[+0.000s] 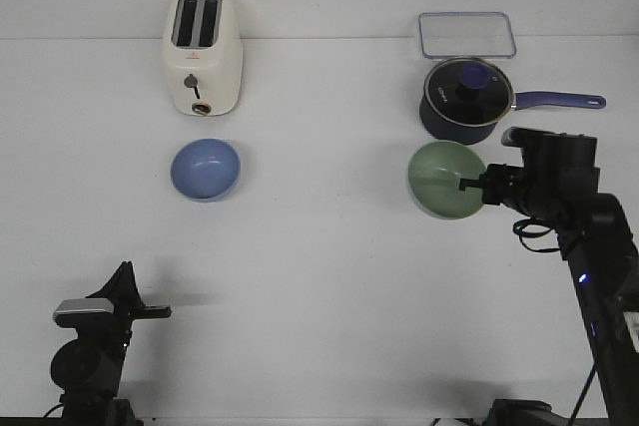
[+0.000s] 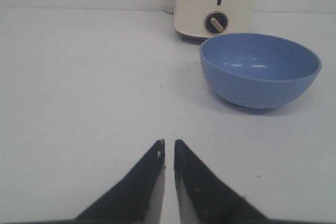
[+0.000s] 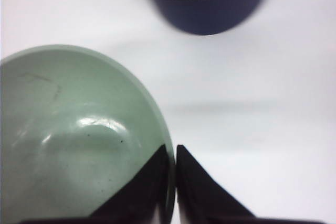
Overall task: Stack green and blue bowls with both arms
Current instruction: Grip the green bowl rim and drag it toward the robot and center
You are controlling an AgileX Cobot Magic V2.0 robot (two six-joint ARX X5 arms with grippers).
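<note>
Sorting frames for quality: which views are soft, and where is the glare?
Right wrist view: saucepan blurred, glossy highlights inside the green bowl. Left wrist view: blue bowl fairly sharp, faint streaks of glare. Front view: evenly lit, soft shadow beside the left pincer.

Path to blue bowl (image 1: pixel 205 169): you have bare bench (image 1: pixel 319 276) all the way from the left end effector (image 1: pixel 165 312).
Behind blue bowl: toaster (image 1: pixel 203 52) stands just beyond it.
Around green bowl (image 1: pixel 441 180): your right end effector (image 1: pixel 465 185) pinches its rim; the navy pot (image 1: pixel 461 102) crowds just behind.
Between bowls: open bench for you.
</note>
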